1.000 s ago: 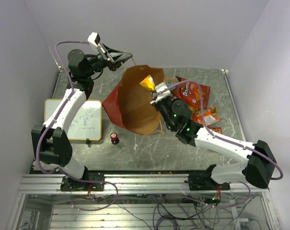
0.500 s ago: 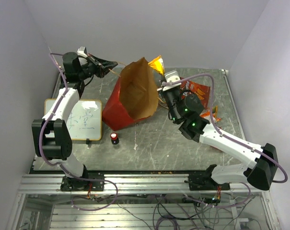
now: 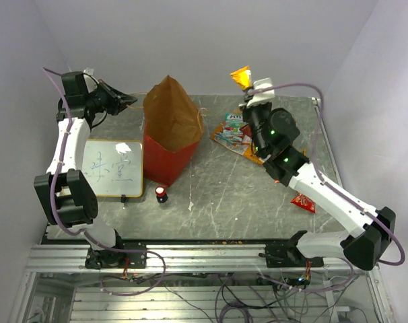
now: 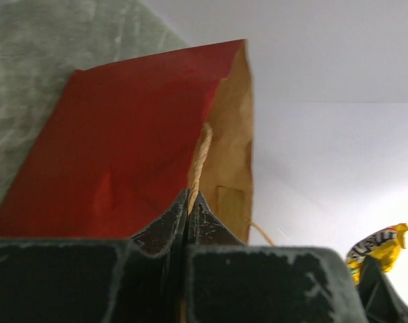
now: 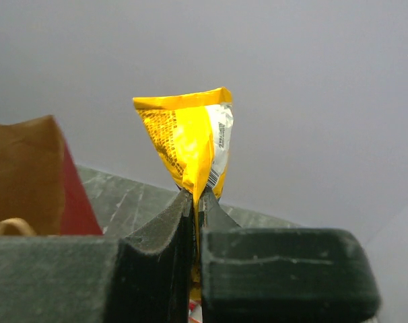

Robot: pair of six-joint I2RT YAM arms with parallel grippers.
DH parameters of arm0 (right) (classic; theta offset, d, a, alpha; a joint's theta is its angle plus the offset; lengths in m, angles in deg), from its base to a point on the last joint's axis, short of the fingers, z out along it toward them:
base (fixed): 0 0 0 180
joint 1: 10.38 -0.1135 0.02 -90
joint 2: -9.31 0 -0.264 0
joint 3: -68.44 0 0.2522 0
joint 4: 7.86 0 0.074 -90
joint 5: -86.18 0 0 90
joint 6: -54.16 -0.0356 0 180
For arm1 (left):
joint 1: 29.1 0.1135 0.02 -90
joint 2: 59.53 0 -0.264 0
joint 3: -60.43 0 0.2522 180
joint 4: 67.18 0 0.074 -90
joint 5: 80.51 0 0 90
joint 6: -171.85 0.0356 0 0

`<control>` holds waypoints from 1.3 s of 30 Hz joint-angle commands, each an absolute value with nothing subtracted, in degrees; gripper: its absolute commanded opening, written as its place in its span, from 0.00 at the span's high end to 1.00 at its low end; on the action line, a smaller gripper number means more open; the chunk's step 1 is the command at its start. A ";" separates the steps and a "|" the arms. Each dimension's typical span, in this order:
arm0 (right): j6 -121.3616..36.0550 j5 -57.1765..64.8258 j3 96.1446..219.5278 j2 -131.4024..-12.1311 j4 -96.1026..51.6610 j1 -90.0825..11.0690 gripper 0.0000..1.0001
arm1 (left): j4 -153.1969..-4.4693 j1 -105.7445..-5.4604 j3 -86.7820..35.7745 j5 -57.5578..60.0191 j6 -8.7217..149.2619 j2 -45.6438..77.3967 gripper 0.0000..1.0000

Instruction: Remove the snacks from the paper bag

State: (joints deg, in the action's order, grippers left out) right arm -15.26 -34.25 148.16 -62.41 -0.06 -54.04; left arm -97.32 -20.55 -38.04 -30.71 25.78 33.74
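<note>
Paper bag (image 3: 167, 121) interior visible; left end effector (image 4: 188, 196) seemingly pinches cord handle (image 4: 201, 151).

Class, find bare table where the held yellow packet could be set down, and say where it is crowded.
Bare table lies between the red-and-black cylinder and the small red packet, nearer than the paper bag. Crowded: the snack pile right of the bag.

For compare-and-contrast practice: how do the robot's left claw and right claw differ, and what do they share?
The left claw pinches the paper bag's twisted cord handle; the right claw pinches a yellow snack packet. The left claw sits beside the bag; the right claw is well clear of it. Both are shut.
</note>
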 commanded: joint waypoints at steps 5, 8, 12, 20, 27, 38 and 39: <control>-35.49 -35.33 153.00 -60.77 -23.61 -45.28 1.00 | -106.25 -18.55 -35.62 -27.67 32.39 29.56 0.93; -40.95 -36.72 149.98 -60.08 -31.65 -43.85 1.00 | -110.33 -18.54 -37.03 -25.55 34.45 29.07 0.87; -50.21 -33.41 142.18 -57.57 -34.97 -38.29 1.00 | -113.66 -18.49 -39.92 -24.25 36.11 28.33 0.78; -51.63 -26.66 133.80 -59.81 -31.88 -26.43 1.00 | -113.61 -18.55 -42.20 -23.79 34.51 26.87 0.40; -54.99 -23.21 140.00 -70.88 -26.85 -22.03 1.00 | -116.49 -18.46 -42.86 -23.38 34.54 23.86 0.18; -52.69 -25.81 150.36 -87.35 -28.33 -18.47 0.96 | -134.56 -16.84 -50.85 -15.92 44.55 21.37 0.00; -52.40 -26.85 150.34 -87.67 -28.77 -18.47 0.95 | -134.59 -16.80 -50.07 -15.50 45.10 20.50 0.01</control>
